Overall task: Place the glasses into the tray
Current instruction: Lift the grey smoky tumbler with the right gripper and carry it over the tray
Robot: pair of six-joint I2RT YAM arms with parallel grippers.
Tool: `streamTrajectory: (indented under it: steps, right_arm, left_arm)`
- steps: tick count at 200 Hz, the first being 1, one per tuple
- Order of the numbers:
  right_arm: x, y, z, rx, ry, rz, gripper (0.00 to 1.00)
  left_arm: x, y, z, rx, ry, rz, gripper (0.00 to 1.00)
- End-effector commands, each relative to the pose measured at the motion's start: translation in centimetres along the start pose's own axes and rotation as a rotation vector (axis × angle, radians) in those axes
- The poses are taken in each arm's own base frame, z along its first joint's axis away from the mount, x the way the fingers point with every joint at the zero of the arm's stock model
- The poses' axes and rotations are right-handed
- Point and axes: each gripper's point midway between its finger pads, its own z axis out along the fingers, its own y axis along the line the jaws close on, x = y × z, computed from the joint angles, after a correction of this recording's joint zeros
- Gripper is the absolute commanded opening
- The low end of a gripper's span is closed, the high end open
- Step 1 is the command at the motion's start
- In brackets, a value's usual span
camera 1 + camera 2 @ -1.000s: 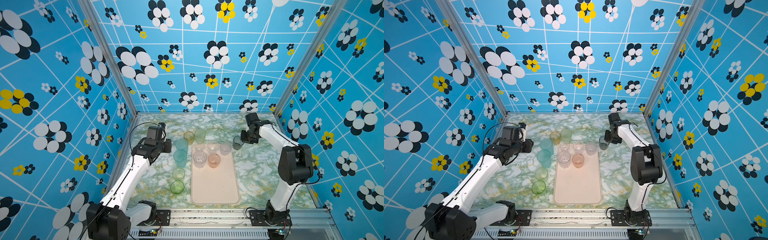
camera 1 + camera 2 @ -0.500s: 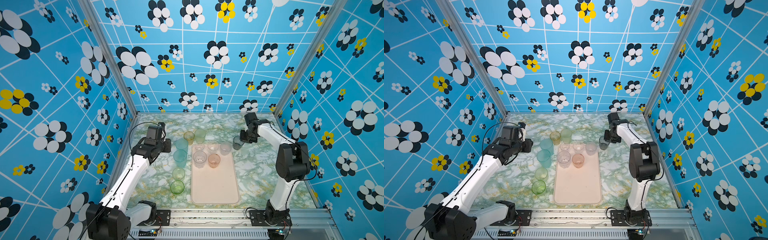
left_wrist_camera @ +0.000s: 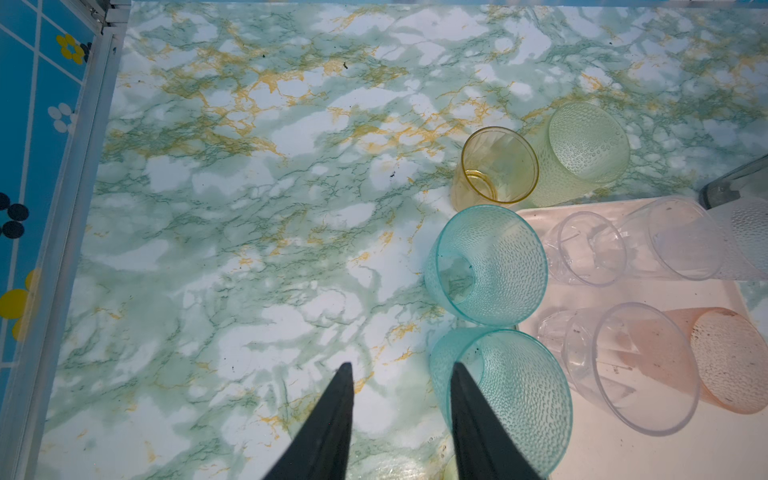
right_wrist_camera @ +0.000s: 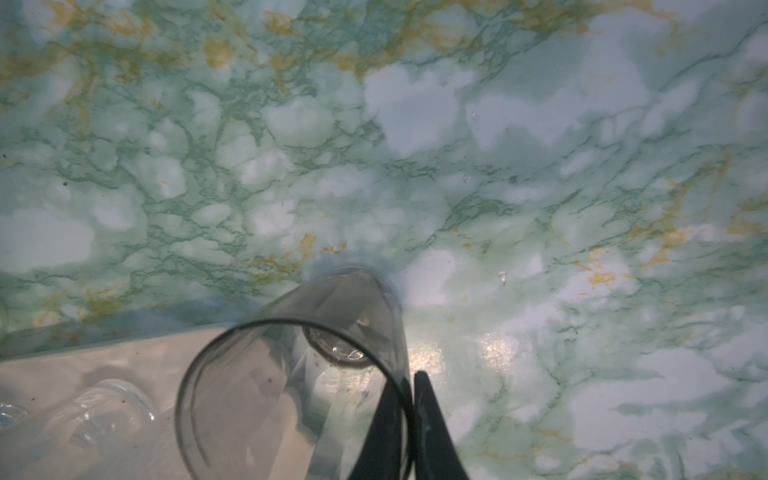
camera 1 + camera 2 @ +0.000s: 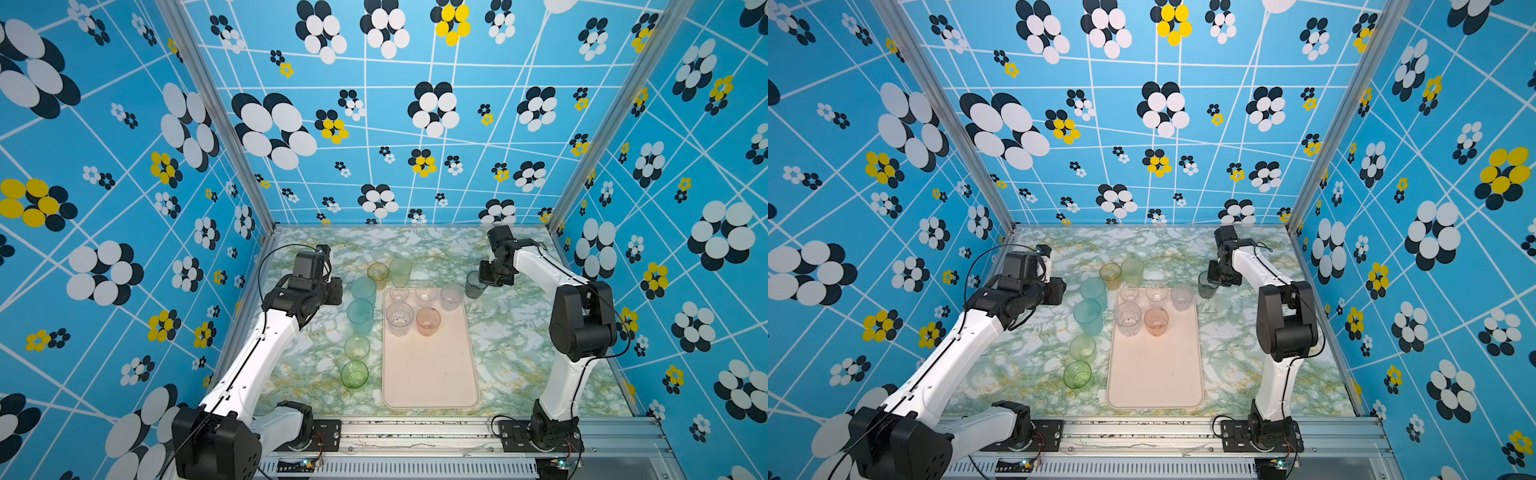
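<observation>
Glasses [image 5: 400,318] dotted my bench [image 5: 519,353]: five on the cream tray [image 5: 432,374], six left of it. My left fingers [image 3: 332,415] were spread beside a teal glass [image 3: 519,395]; my right fingers [image 4: 428,415] pinched the smoky glass [image 4: 270,374] by its wall beside the tray.

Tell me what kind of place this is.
Most likely a robot test booth, not a kitchen: a left arm and a right arm bolted to a metal rail, flower-print panels walling in a marble-look table, and coloured glasses around and on a tray.
</observation>
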Motion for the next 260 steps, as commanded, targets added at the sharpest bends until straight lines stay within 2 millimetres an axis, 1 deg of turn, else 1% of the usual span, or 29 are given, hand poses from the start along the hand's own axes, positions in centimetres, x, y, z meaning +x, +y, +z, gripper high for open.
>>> streamTrajectory:
  steps: [1,41,62,84,98,132,150,184,222,237,260]
  right_arm:
    - [0.2,-0.8,-0.1,0.031,0.012,-0.019,0.08]
    - [0.5,-1.2,-0.8,0.051,0.006,-0.036,0.04]
    - [0.8,-1.6,-1.2,0.061,0.004,-0.041,0.03]
    - [1.3,-2.0,-2.0,0.071,-0.003,-0.044,0.03]
    - [1.6,-2.2,-2.9,0.070,-0.015,-0.047,0.03]
    - [3.5,-3.1,-5.1,0.080,-0.020,-0.060,0.03]
    - [4.6,-3.5,-6.8,0.084,-0.032,-0.067,0.03]
    - [7.6,-3.7,-9.4,0.107,-0.027,-0.115,0.03]
    - [10.4,-2.5,-12.0,0.132,-0.017,-0.209,0.04]
    - [11.6,-1.6,-12.3,0.130,-0.004,-0.242,0.04]
    - [12.7,-0.1,-12.5,0.131,0.002,-0.281,0.04]
  left_arm:
    - [-1.0,0.3,-1.0,-0.012,-0.030,0.004,0.40]
    - [-0.9,0.3,-0.9,-0.008,-0.027,0.001,0.40]
    - [-0.8,0.2,-0.9,-0.006,-0.024,0.000,0.40]
    - [-0.8,0.3,-1.0,-0.008,-0.024,0.001,0.40]
    - [-0.8,0.3,-1.1,-0.010,-0.025,0.001,0.40]
    - [-0.7,0.3,-1.0,-0.008,-0.021,-0.001,0.40]
    - [-0.6,0.3,-0.8,-0.006,-0.019,-0.005,0.40]
    - [-0.6,0.1,-0.6,0.003,-0.018,-0.011,0.40]
    - [-0.5,-0.1,-0.6,0.013,-0.014,-0.013,0.40]
    - [-0.5,-0.1,-0.6,0.015,-0.014,-0.016,0.40]
    - [-0.4,-0.2,-0.7,0.018,-0.014,-0.015,0.40]
